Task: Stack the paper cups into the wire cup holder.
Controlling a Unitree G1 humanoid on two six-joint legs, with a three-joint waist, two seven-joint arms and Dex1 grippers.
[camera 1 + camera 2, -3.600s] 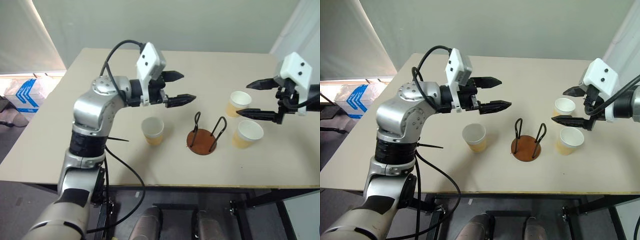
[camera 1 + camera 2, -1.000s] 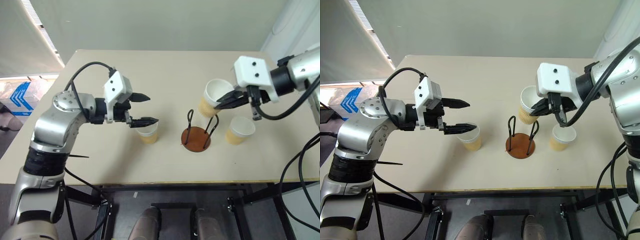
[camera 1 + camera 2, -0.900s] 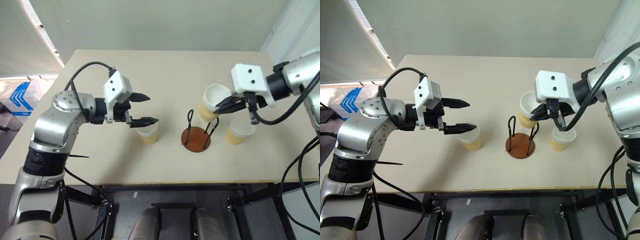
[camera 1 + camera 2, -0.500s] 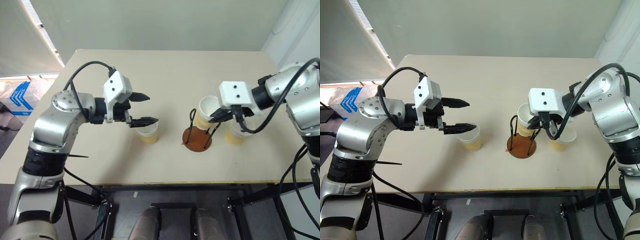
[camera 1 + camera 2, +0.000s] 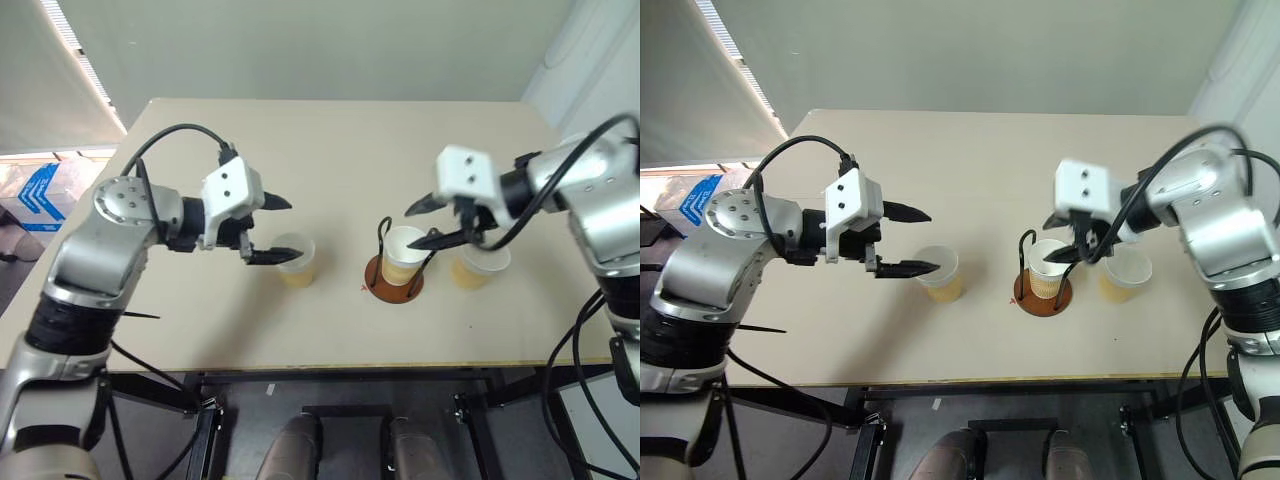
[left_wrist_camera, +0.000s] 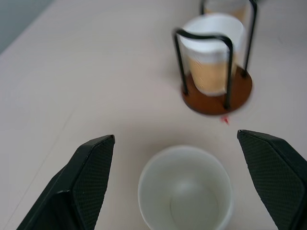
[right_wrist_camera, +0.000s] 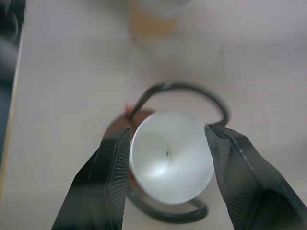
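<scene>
One paper cup [image 5: 404, 256] stands upright in the wire cup holder [image 5: 384, 283], between its two black loops. My right gripper [image 5: 412, 228] hovers just above that cup, open, with a finger on each side of the rim [image 7: 170, 163]. A second paper cup [image 5: 295, 260] stands on the table to the left of the holder. My left gripper [image 5: 281, 231] is open beside and above it, its fingers [image 6: 91, 177] spread wide of the cup [image 6: 184, 189]. The third paper cup [image 5: 470, 265] stands just right of the holder, partly behind my right arm.
The beige table [image 5: 330, 150] has free room at the back and along the front edge. Off its left side on the floor lies a blue and white box [image 5: 40, 190].
My right gripper carried its cup down into the wire holder and opened, leaving the cup there. My left gripper shifted slightly left by the other cup.
</scene>
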